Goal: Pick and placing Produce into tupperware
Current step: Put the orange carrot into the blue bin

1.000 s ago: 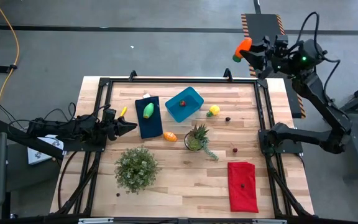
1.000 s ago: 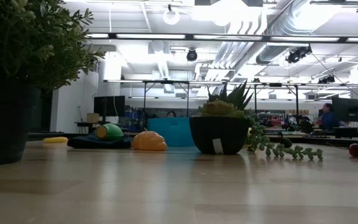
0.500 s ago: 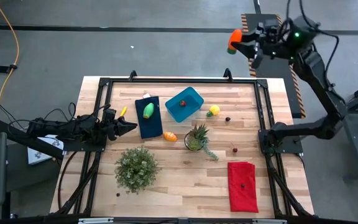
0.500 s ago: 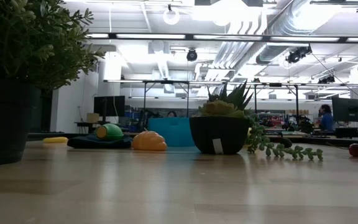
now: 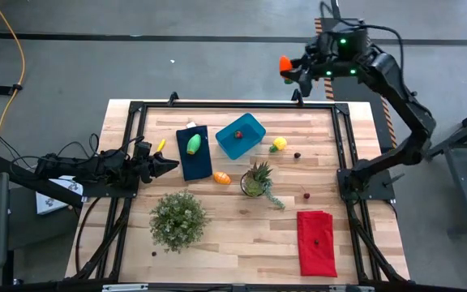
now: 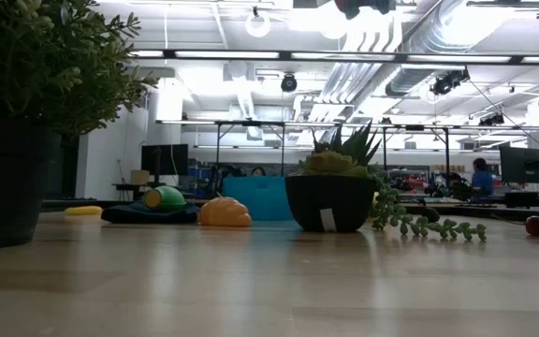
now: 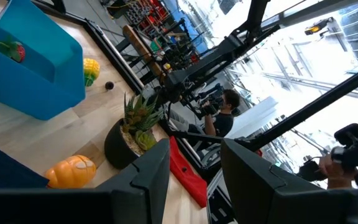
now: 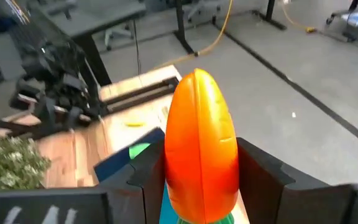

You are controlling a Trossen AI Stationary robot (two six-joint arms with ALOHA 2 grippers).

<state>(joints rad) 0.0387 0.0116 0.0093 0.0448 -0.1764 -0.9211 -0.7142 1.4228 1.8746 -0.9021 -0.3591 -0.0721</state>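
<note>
Right gripper (image 5: 289, 68) up high past the table's far edge, off the wood, fingers closed on an orange plastic toy carrot (image 8: 201, 144); its green top is mostly cut off in the right wrist view and only a speck from above. Left gripper (image 5: 171, 165) parked well above the table at the left side just beside the flat dark blue cloth (image 5: 191, 162), fingers (image 7: 146, 169) apart with nothing between them. Bright blue rectangular plastic tub (image 5: 241, 135) at table's far middle, a small red toy strawberry inside. Green oval toy (image 5: 194, 143) lies on the cloth, orange oval toy (image 5: 222, 178) near its corner, yellow lemon toy (image 5: 279, 143) right of tub. Spiky potted plant (image 6: 336, 192) hides part of the tub in the low view
</note>
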